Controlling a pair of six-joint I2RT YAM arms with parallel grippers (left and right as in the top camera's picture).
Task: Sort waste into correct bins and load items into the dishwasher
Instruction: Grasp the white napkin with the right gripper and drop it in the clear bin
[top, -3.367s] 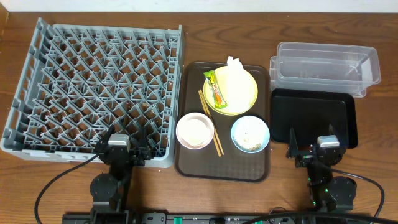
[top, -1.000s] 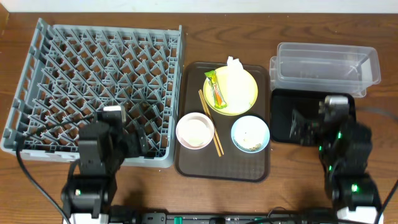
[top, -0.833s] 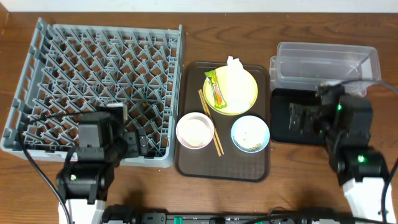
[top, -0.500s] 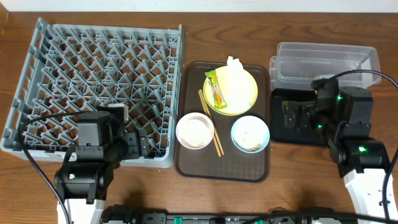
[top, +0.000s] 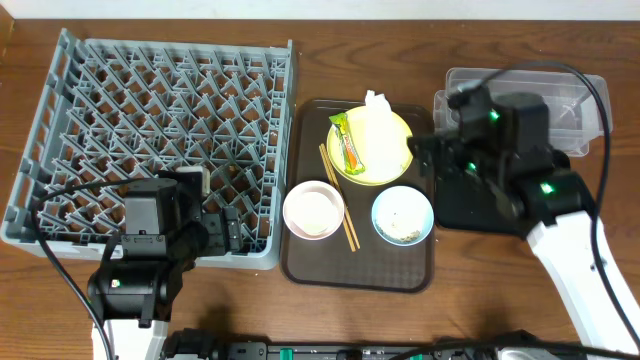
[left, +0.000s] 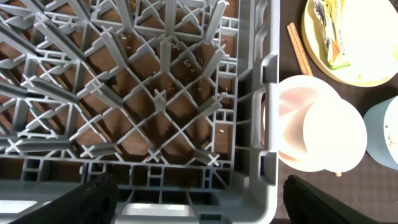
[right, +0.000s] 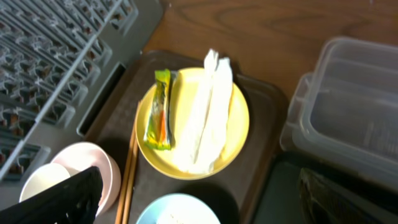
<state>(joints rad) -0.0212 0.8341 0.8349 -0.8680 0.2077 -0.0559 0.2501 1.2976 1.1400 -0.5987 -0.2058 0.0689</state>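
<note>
The pale-yellow plate (top: 388, 160) on the brown serving tray holds the green-and-orange wrapper (top: 347, 142) and the white napkin (top: 375, 122). Wooden chopsticks (top: 338, 200) lie left of it. The white bowl (top: 300, 215) holds the small white cup (top: 320, 208). The light-blue bowl (top: 402, 212) holds rice scraps (top: 405, 233). My right gripper (top: 425, 150) is open and empty above the plate's right edge; its wrist view shows the plate (right: 239, 134), wrapper (right: 158, 118) and napkin (right: 208, 118) between its fingers (right: 205, 211). My left gripper (top: 215, 230) is open over the grey dish rack's (top: 150, 120) front right corner (left: 249, 155).
The brown serving tray (top: 360, 272) sits between the rack and the bins. The clear tub (top: 560, 100) stands at the back right, with the black tray (top: 455, 210) in front of it, partly under my right arm. The left wrist view shows the cup (left: 333, 134).
My right arm has risen and swung left and back, from over the black tray to the plate's right edge. My left arm rose earlier and has held still since.
</note>
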